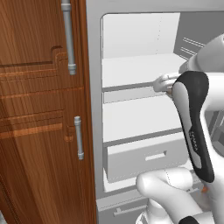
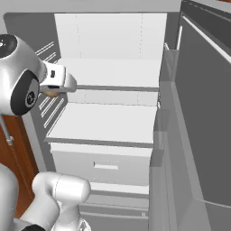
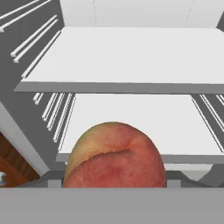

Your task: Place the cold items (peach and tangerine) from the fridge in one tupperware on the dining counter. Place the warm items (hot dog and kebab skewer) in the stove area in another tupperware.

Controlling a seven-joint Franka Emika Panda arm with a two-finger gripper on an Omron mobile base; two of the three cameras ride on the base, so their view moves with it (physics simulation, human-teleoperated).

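A red and yellow peach (image 3: 114, 159) looms close at the bottom of the hand view, hanging in front of the fridge shelves with nothing under it. My gripper (image 2: 53, 93) is shut on it; the fruit hides the fingertips. A sliver of the peach (image 2: 51, 94) peeks out under the hand at the left of the open fridge. From the left base view, the hand (image 1: 163, 83) sits level with the front edge of the upper shelf (image 1: 131, 70). The tangerine, hot dog, kebab skewer and tupperware are out of view.
The fridge stands open with two white shelves (image 2: 106, 119) and a drawer (image 2: 103, 164) below. Its door (image 2: 203, 113) with side bins swings out on the right. A wooden cabinet (image 1: 39, 122) with grey handles (image 1: 78, 138) flanks the fridge on the left.
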